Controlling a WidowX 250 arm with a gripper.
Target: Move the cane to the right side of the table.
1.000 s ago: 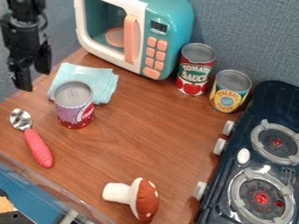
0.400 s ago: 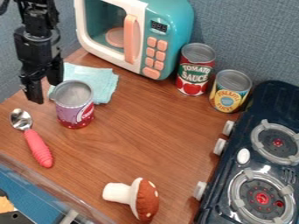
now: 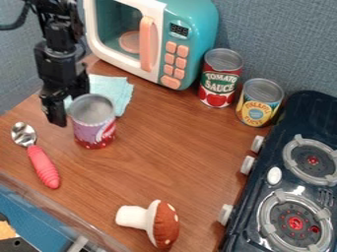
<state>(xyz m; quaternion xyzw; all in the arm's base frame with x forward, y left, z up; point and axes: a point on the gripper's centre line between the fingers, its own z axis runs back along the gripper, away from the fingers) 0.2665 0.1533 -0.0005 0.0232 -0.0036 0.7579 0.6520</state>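
1. My black two-finger gripper hangs at the upper left of the view, its fingers spread apart, clamped on nothing that I can see.
2. The purple-and-red can, which I take to be the task's "cane", stands upright on the left part of the wooden table, in front of the folded light-blue cloth. Its long axis is vertical.
3. The can lies just beside the gripper, to the view's right and slightly nearer the camera. A sideways push towards the black toy stove would probably suit this placement.
4. Finger and can touch. The can hides part of the cloth; the arm's base is out of view.
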